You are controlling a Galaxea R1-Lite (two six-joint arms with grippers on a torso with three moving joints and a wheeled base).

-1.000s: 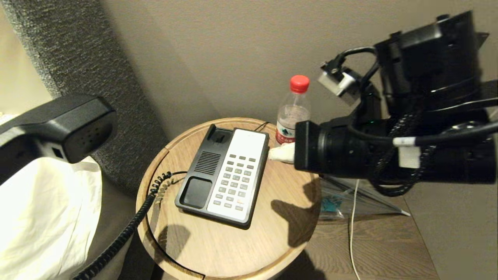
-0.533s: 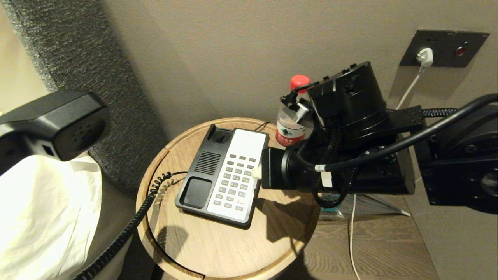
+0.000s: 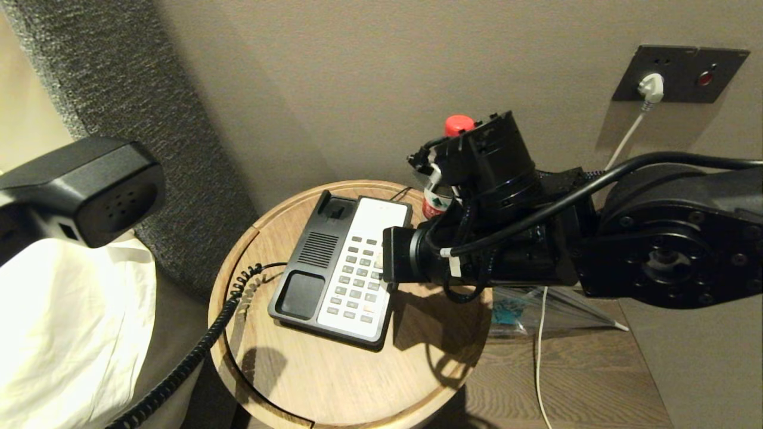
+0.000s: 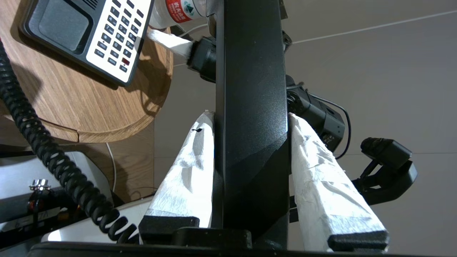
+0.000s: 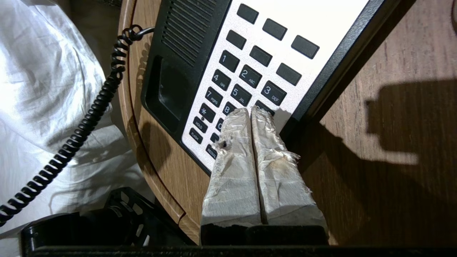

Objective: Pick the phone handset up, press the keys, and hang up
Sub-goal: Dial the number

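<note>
Table (image 3: 334, 381): round, wood top with raised rim, against the wall; carries the phone and a bottle.

Right arm (image 3: 656, 256): reaches in from the right, roughly level, across the table's edge toward the keypad.

Handset (image 3: 83, 190): off its cradle, held in the air well left of the table, over white bedding (image 3: 65, 333). One perforated end faces the camera in the head view; its other end is out of frame. In the left wrist view its long axis runs straight along between the fingers. Probably kept out here so the keypad stays open to the other arm.

Base (image 3: 343, 268): flat on the table, black cradle side to the left, white keypad side to the right, long axis running away toward the wall. Both cradle wells bare.

Cord (image 3: 197, 351): coiled, runs from the base's left side over the table rim and down out of frame at the lower left, not taut.

Bottle (image 3: 444, 185): red cap, upright behind the base, mostly hidden by the arm.

Left gripper (image 4: 250, 142): white-wrapped fingers clamped on the handset's shaft, one on each side.

Right gripper (image 5: 250, 114): fingers pressed together into one blunt tip, lying over the keypad's middle rows just below key 5, likely to press single keys. Contact cannot be told.
</note>
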